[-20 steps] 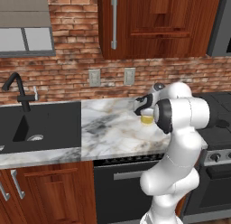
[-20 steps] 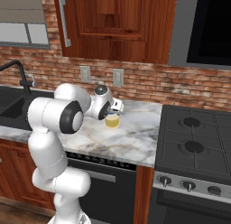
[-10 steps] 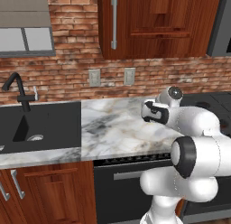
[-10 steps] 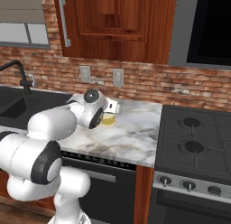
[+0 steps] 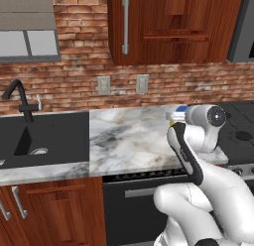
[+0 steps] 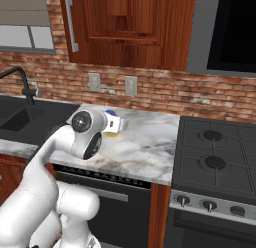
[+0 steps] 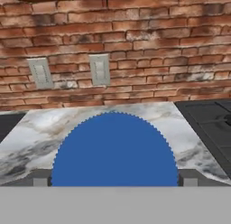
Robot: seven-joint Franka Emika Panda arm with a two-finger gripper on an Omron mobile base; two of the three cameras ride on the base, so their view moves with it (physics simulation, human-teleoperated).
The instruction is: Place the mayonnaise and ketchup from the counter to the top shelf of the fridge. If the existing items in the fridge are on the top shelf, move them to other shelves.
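holding the mayonnaise [image 7: 115, 148] above the counter [image 5: 129, 138], its blue lid filling the lower hand view with the gripper [image 7: 113, 181] finger tips at both sides of it, at 9 and 3 o'clock, pinching the jar. in the right base view the blue lid and a sliver of yellow jar peek out at 3 o'clock of the wrist. two wall outlets [image 7: 99, 69] on the brick wall at 12 o'clock. black stove [image 6: 215, 157] at 3 o'clock of the marble, black sink [image 5: 42, 138] at 9 o'clock.
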